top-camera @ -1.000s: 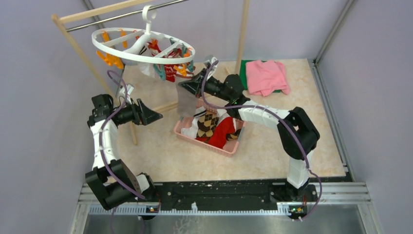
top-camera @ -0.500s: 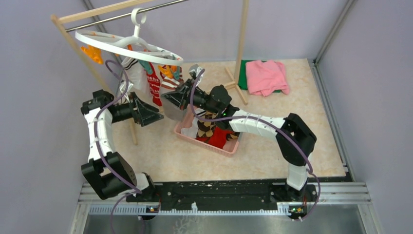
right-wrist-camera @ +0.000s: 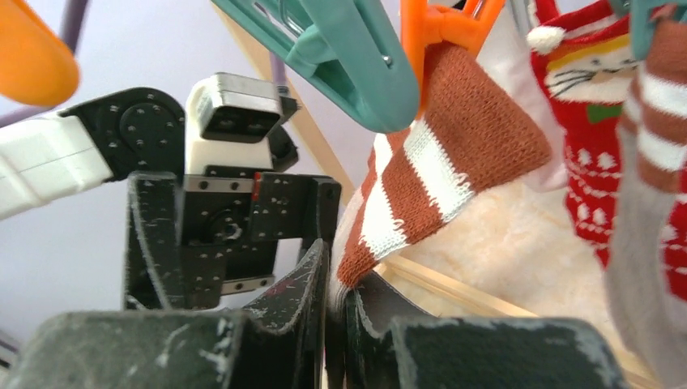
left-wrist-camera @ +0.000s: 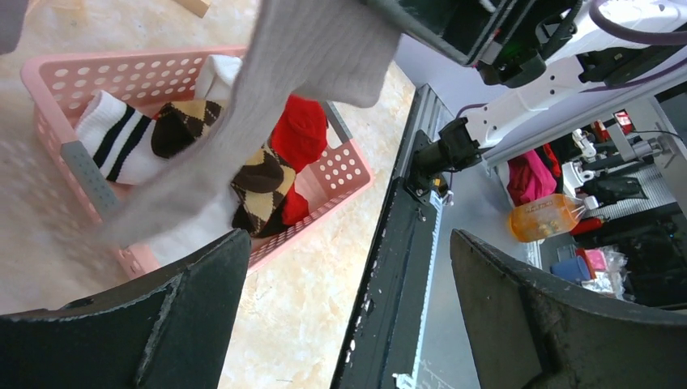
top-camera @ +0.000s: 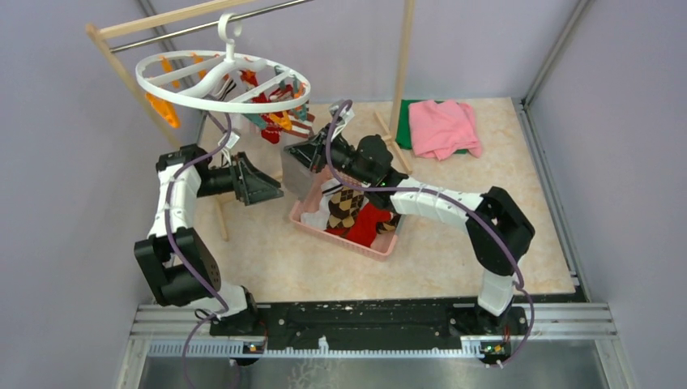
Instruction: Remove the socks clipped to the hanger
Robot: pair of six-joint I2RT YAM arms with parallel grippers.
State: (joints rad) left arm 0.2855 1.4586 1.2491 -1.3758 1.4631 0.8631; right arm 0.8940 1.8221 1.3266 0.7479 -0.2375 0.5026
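The white ring hanger (top-camera: 217, 79) hangs by its hook from the metal bar, with several socks (top-camera: 271, 121) clipped under its right side. My right gripper (top-camera: 301, 154) (right-wrist-camera: 339, 275) is shut on a grey sock (top-camera: 298, 180) (left-wrist-camera: 300, 81), which dangles over the near-left corner of a pink basket (top-camera: 344, 235). Just beyond its jaws the grey sock's brown-and-white striped cuff (right-wrist-camera: 454, 154) hangs from an orange clip (right-wrist-camera: 441, 24), beside a red cat-patterned sock (right-wrist-camera: 587, 121). My left gripper (top-camera: 263, 188) (left-wrist-camera: 348, 243) stands wide open left of the basket, holding nothing.
The basket (left-wrist-camera: 340, 174) holds argyle (left-wrist-camera: 259, 174), red and black-striped white socks. A wooden-framed rack (top-camera: 130, 77) carries the bar; its right post (top-camera: 401, 73) stands behind the basket. Folded pink and green cloths (top-camera: 441, 126) lie at the back right. A teal clip (right-wrist-camera: 340, 57) hangs close above my right gripper.
The hanger swung left and tilted, then came back level. My right gripper kept the grey sock and shifted left. The left gripper moved right toward the basket.
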